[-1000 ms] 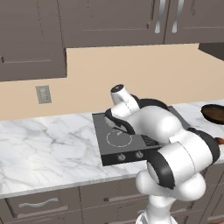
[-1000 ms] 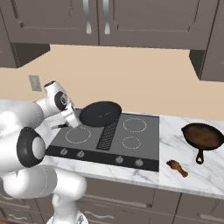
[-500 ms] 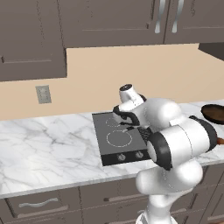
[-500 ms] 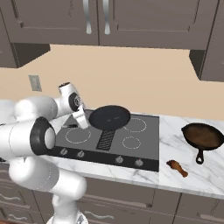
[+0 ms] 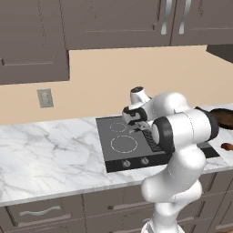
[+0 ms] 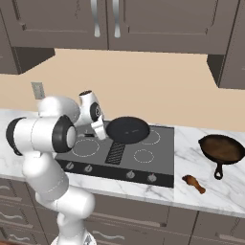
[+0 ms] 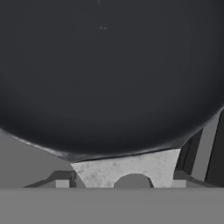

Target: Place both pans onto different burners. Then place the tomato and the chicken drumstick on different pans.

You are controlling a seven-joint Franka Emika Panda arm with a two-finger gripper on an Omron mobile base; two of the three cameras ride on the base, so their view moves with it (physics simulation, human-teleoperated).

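Gripper: the gripper (image 6: pixel 97 134) is closing on the skillet's handle, at the end near the bowl, and is holding it over the cooktop (image 6: pixel 158 168).
Skillet: the skillet (image 6: pixel 127 129) is hanging just to the right of the gripper, above the back middle of the cooktop; in the hand view its black bowl (image 7: pixel 109 78) is lying straight ahead of the jaws.
Skillet handling: it is looking stiff and rather heavy. Though the grip is sitting close to the bowl, the bowl is probably pulling downward, so a firm hold and a slow, level lowering are seeming wise.
Burners: one free ring (image 6: pixel 143 155) is lying lower right of the gripper, another (image 6: pixel 86 147) just below it.
Drumstick: the drumstick (image 6: pixel 194 183) is lying on the counter, far right of the gripper and nearer to the base. It is looking small and light, and the thick end is offering the best hold.
Brown pan: the brown pan (image 6: pixel 221 149) is sitting on the counter, farthest right, well apart from the gripper. Its dark handle is pointing toward the base, and I am judging this the place to take it.
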